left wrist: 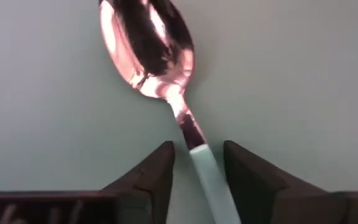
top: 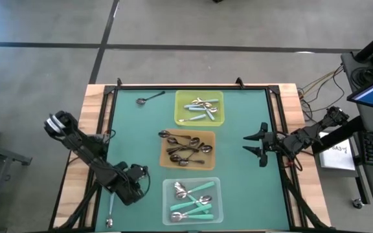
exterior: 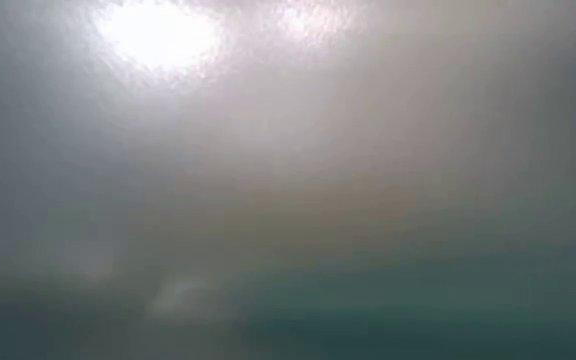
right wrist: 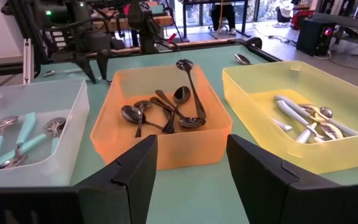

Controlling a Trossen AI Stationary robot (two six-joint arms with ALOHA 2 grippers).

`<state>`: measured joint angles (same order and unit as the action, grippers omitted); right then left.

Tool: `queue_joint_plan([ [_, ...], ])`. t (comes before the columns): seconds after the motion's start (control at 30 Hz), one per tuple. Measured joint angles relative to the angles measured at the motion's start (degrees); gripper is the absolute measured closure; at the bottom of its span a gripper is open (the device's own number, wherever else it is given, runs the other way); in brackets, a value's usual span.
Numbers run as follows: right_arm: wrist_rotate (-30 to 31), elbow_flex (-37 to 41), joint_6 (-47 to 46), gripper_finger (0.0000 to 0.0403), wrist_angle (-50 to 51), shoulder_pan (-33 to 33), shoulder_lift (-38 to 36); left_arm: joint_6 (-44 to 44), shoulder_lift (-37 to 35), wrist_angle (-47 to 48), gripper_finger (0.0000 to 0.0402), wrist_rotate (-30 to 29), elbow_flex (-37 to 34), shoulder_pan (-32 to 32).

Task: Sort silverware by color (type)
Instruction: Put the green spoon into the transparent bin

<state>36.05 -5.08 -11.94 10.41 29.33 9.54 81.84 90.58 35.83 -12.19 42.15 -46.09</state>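
Note:
A spoon with a teal handle (left wrist: 207, 180) and a shiny bowl (left wrist: 148, 50) lies flat on the green mat near the front left corner; it also shows in the high view (top: 111, 208). My left gripper (left wrist: 199, 168) points down over another spoon, open. Its two fingers stand on either side of the handle just behind the neck, with a gap on each side. My right gripper (top: 256, 144) hangs open and empty above the mat, right of the orange tray (top: 206, 137). A dark spoon (top: 149, 98) lies on the mat at the far left.
Three trays stand in a row down the middle. The far yellow tray (top: 217, 97) holds silver spoons, the orange tray holds dark spoons (right wrist: 166, 112), and the near clear tray (top: 168, 188) holds teal-handled spoons (top: 196, 202). The low view is fogged and shows nothing.

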Motion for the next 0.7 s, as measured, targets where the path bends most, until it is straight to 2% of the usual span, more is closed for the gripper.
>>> queue_joint_plan([
  [0.2, 0.0, 0.0, 0.0, 0.0218, 0.0, 0.0, 0.0, -4.7, 0.7, 0.4, 0.0381, -2.7, 1.2, 0.0],
  [0.43, 0.0, 0.0, 0.0, 0.0218, 0.0, 0.0, 0.0, -7.7, 0.1, 5.4, 0.0384, -7.9, 5.0, 0.2],
  [0.57, 0.0, 0.0, 0.0, 0.0218, 0.0, 0.0, 0.0, -10.9, -0.4, 13.1, 0.0384, -11.0, 10.9, 0.9],
  [0.7, 0.0, 0.0, 0.0, 0.0218, 0.0, 0.0, 0.0, -17.2, -0.6, 19.1, 0.0384, -17.2, 18.9, 2.0],
])
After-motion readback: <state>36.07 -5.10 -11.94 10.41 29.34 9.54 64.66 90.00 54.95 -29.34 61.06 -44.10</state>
